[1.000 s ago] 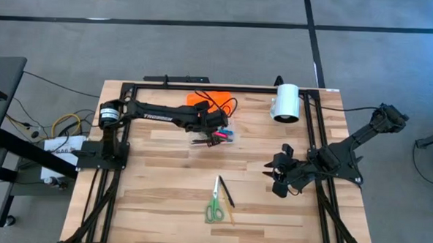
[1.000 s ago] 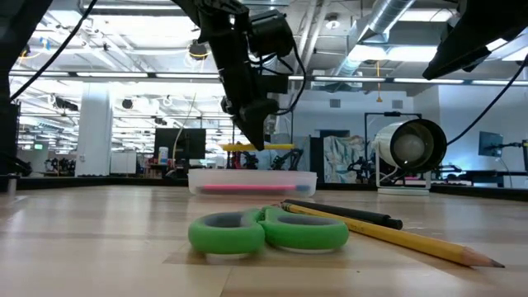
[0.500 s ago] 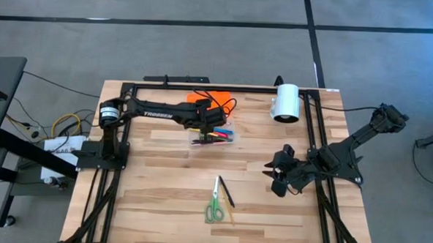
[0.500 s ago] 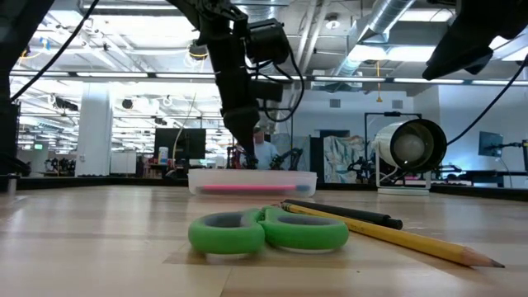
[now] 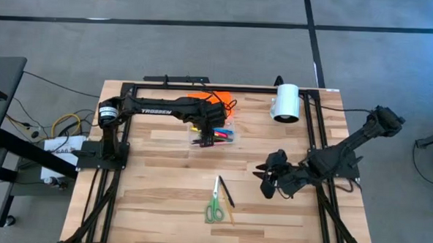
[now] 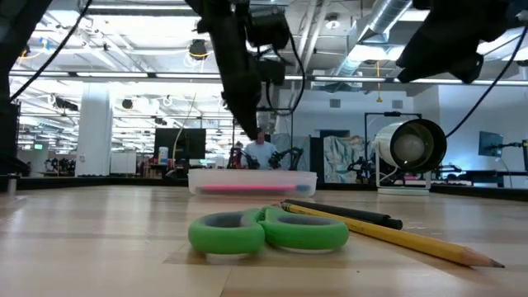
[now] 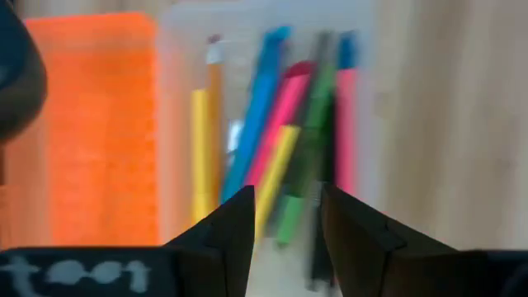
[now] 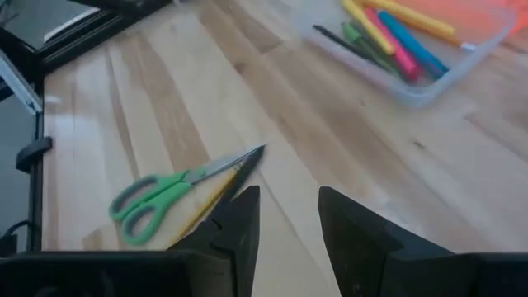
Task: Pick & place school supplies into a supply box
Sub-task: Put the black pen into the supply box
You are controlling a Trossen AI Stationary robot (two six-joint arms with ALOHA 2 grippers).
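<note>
The supply box (image 5: 217, 136), a clear tray with several coloured pens (image 7: 272, 157) in it, stands at the table's far middle, with its orange lid (image 5: 203, 99) beside it on the far side. My left gripper (image 7: 286, 223) hangs open just above the box (image 5: 208, 138), pointing down, with nothing between its fingers. Green-handled scissors (image 5: 213, 207), a black pen (image 5: 227, 191) and a yellow pencil (image 6: 396, 239) lie flat near the front middle. My right gripper (image 8: 289, 219) is open in the air to their right (image 5: 261, 180), slanting down toward them.
A white cylinder (image 5: 285, 102) lies on its side at the far right. The black frame rails (image 5: 203, 86) run along the far edge and both sides. Bare wood lies between the box and the scissors (image 8: 177, 190).
My left gripper has opened above the box and risen a little, its wrist rolling; more pens now show in the box. My right gripper has moved toward the table's left, closer to the scissors, and has rolled, staying open.
</note>
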